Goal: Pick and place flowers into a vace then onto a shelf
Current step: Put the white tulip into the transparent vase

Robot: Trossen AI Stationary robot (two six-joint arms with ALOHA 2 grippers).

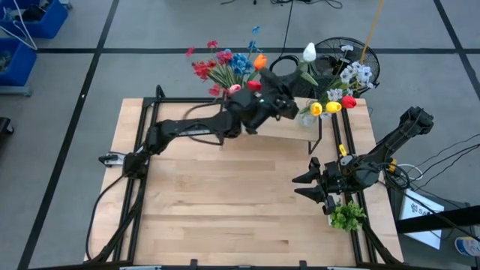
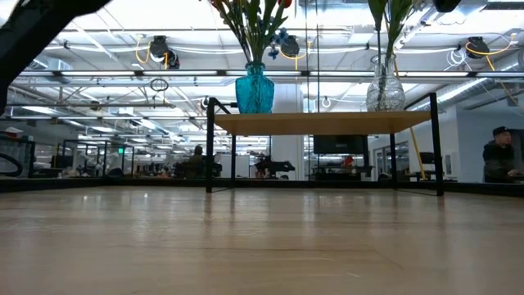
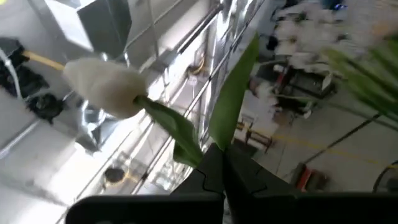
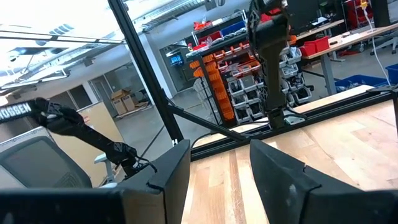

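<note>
Left gripper (image 1: 294, 107) is held above the shelf (image 2: 319, 123), fingers pressed together and pinching the green stem of a white tulip (image 3: 102, 87). In the left wrist view the stem is seen running out from between the fingertips (image 3: 214, 168), with a long leaf beside it. From above, the white bud (image 1: 309, 52) is seen just ahead of the gripper, tilted out past the shelf's far edge.

Right gripper (image 1: 313, 186) is parked high over the tabletop (image 1: 225, 202), well apart from the shelf, fingers partly spread and nothing between them. A leafy green clump (image 1: 346, 217) lies just beside it.

Two vases stand on the shelf. The blue glass vase (image 2: 255, 90) holds red, pink, blue and orange flowers (image 1: 225, 66). The clear glass vase (image 2: 385, 88) holds yellow, red and white flowers (image 1: 341, 94), close beside the left gripper.
</note>
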